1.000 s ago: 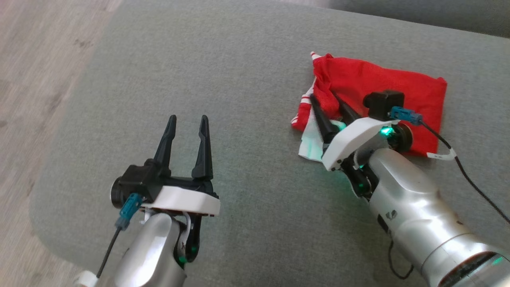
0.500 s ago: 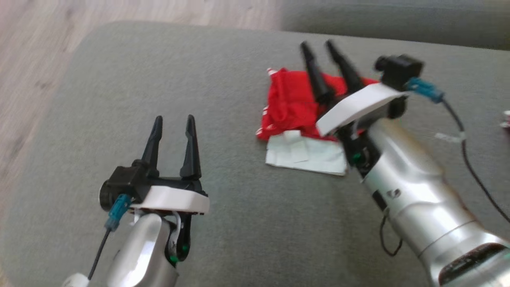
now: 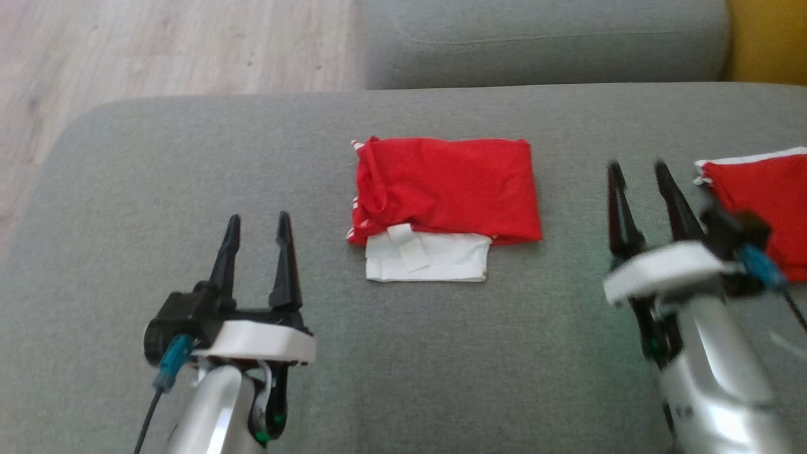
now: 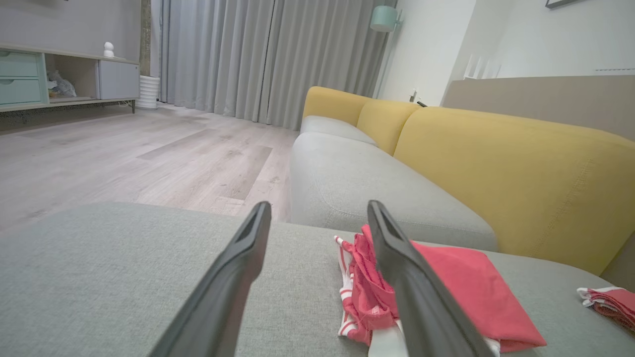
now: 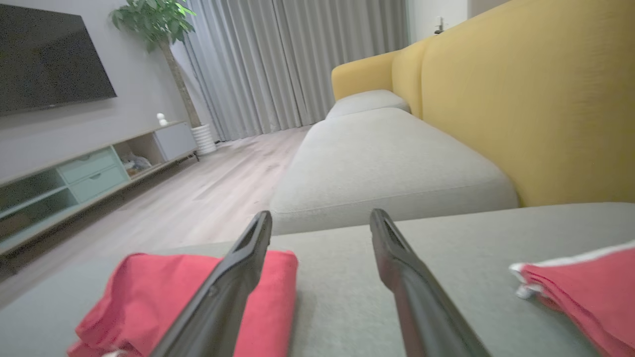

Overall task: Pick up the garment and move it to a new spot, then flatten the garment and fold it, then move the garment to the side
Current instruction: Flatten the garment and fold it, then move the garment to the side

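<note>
I see the folded red garment lying flat in the middle of the grey cushion, long axis left to right, white edge toward me. Its white tag is too small to read. Left pincer and right pincer hover released over the cushion's near side.

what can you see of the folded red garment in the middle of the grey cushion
The red garment lies folded into a rough rectangle, flat on the grey cushion. It looks like thin soft fabric, rumpled along its left edge in the head view, where striped trim shows. A white layer sticks out from under its near edge. Only the cushion touches it; the left gripper and right gripper, both open, stand clear.
</note>
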